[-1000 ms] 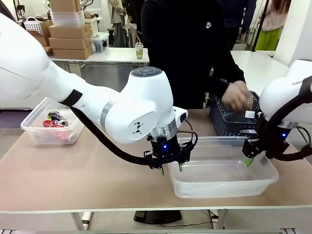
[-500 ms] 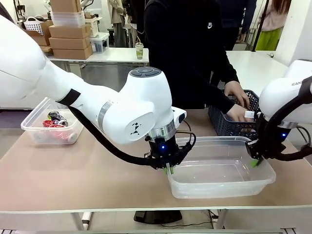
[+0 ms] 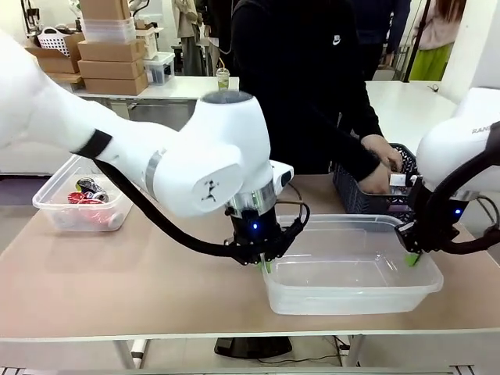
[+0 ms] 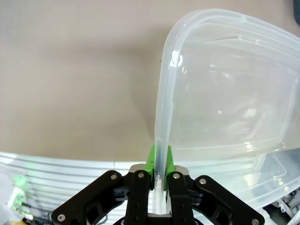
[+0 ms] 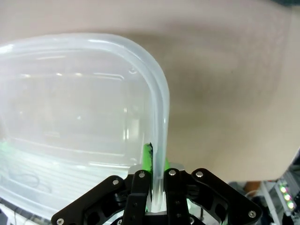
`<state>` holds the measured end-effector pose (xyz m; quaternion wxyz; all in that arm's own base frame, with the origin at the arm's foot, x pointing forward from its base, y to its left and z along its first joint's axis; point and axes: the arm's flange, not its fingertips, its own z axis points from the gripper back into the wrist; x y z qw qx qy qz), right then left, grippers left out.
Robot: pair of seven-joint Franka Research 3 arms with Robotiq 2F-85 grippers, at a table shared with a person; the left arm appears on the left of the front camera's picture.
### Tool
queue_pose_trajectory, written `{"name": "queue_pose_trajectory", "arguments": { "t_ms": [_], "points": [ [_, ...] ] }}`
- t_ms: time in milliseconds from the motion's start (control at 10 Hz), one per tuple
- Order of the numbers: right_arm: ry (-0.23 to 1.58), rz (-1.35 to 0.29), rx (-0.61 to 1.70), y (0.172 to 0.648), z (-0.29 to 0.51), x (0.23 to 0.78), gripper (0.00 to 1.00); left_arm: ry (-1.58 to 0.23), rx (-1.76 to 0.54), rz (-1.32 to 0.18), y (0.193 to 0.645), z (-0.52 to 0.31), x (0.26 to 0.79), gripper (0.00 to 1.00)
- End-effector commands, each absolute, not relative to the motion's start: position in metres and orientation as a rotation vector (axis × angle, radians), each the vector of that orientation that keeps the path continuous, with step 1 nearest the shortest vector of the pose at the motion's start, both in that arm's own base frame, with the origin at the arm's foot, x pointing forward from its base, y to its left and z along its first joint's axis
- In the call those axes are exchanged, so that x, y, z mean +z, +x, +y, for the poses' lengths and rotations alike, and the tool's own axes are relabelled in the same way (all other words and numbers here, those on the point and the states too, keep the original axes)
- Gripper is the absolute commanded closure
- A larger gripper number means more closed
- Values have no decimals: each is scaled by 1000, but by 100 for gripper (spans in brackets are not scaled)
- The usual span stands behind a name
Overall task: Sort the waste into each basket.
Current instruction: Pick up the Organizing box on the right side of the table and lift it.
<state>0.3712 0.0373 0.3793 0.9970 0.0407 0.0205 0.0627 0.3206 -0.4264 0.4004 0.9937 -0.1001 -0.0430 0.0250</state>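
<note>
An empty see-through tub point(image 3: 351, 299) sits at the table's front right. My left gripper point(image 3: 264, 264) is shut on its left rim, and my right gripper point(image 3: 412, 258) is shut on its right rim. The left wrist view has the green pads point(image 4: 151, 161) pinching the tub wall point(image 4: 161, 108). In the right wrist view the gripper point(image 5: 157, 176) clamps the tub rim point(image 5: 161, 108) the same way. Behind the tub stands the dark blue-grey lattice basket point(image 3: 351, 199). A second see-through tub point(image 3: 53, 215) at the far left holds red cans point(image 3: 82, 198). No bottles show.
A person in black stands at the far side with both hands point(image 3: 383, 152) in or on the dark basket. Bare tan table top point(image 3: 133, 273) lies between the two tubs. My left arm's bulky elbow point(image 3: 211, 164) hangs over the table's middle.
My left gripper went from open beside the tub's left rim to shut on it. The tub has shifted slightly left. The person's hands dropped onto the dark basket.
</note>
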Motion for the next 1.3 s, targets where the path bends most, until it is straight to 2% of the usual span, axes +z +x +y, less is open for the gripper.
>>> {"name": "queue_pose_trajectory", "arguments": {
  "t_ms": [0, 200, 300, 400, 500, 700, 800, 900, 1200],
  "points": [
    [-24, 92, 148, 321, 59, 425, 100, -217, 27, -89, 310, -408, 458, 100],
    [-3, 77, 150, 321, 77, 491, 100, -205, -17, -88, 297, -401, 501, 100],
    [5, 41, 144, 320, 80, 513, 100, -211, -18, -137, 294, -397, 518, 100],
    [23, 26, 112, 318, 78, 518, 100, -232, -46, -148, 285, -391, 530, 100],
    [6, 28, 127, 315, 73, 501, 100, -176, 2, -84, 287, -404, 500, 100],
    [6, 28, 127, 315, 73, 501, 100, -176, 2, -84, 287, -404, 500, 100],
    [12, 11, 112, 314, 74, 521, 96, -175, -9, -102, 280, -401, 514, 94],
    [-25, 32, 162, 320, 86, 520, 96, -188, -56, -145, 287, -397, 525, 94],
    [12, -15, 138, 361, 128, 519, 96, -249, 23, -286, 324, -321, 561, 94]
  ]
}}
